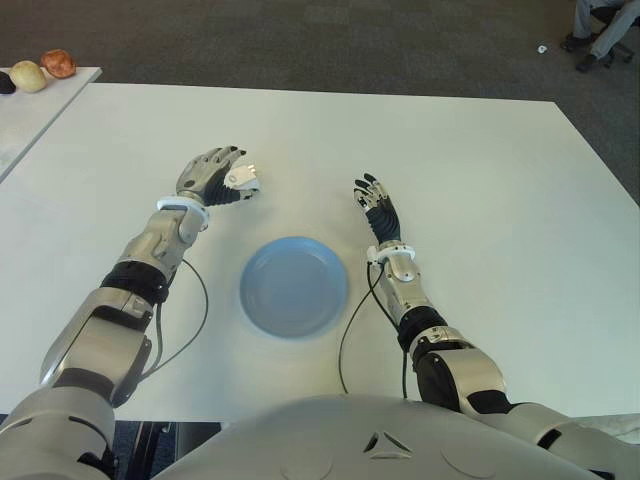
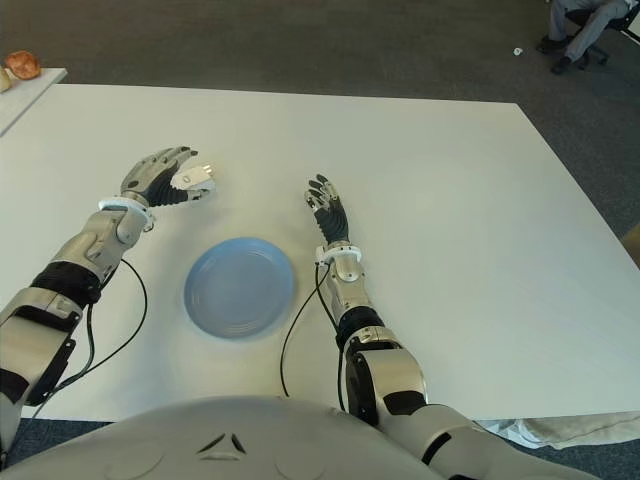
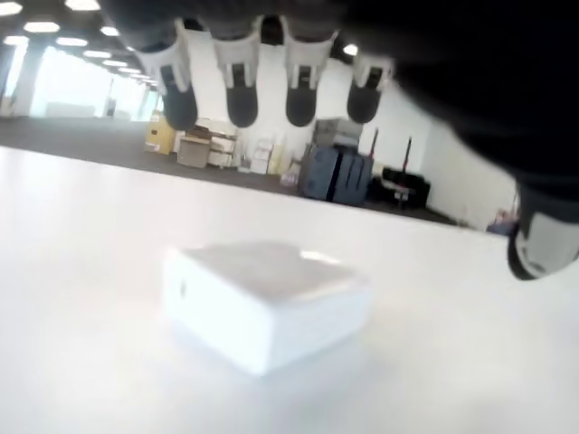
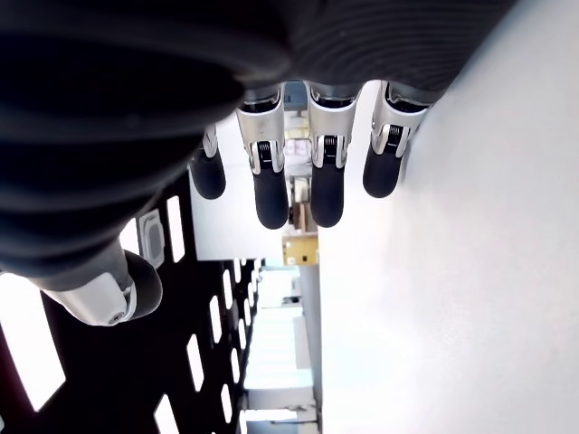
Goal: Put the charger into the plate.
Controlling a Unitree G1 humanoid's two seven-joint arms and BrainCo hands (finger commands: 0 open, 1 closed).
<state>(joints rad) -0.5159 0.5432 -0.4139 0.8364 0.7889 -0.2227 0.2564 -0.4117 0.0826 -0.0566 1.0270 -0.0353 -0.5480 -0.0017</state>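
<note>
Fingertips [image 3: 242, 101] of the left hand [image 1: 211, 172] hang spread in a row over the white charger [image 3: 265, 300] in the left wrist view, with the thumb off to one side; none of them touches it. That small square block lies flat on the white table [image 1: 480, 190], just under and ahead of the open fingers, and in the left eye view it shows at the hand's right edge, in the upper left part of the tabletop. The hand holds nothing.

Lower and toward the middle of the frame lies the blue plate [image 1: 294, 286], round and bare, near the charger but clearly apart from it. Right of the plate, the right hand [image 1: 377, 206] shows over the table with its fingers [image 4: 327, 188] straight and slightly apart, gripping nothing. Dark cables run along the table from both forearms toward the robot's body.

At the far upper left corner, a second table [image 1: 30, 110] carries a few rounded food items [image 1: 45, 68]. At the upper right corner, on the dark carpet, a person's legs [image 1: 600, 30] show.
</note>
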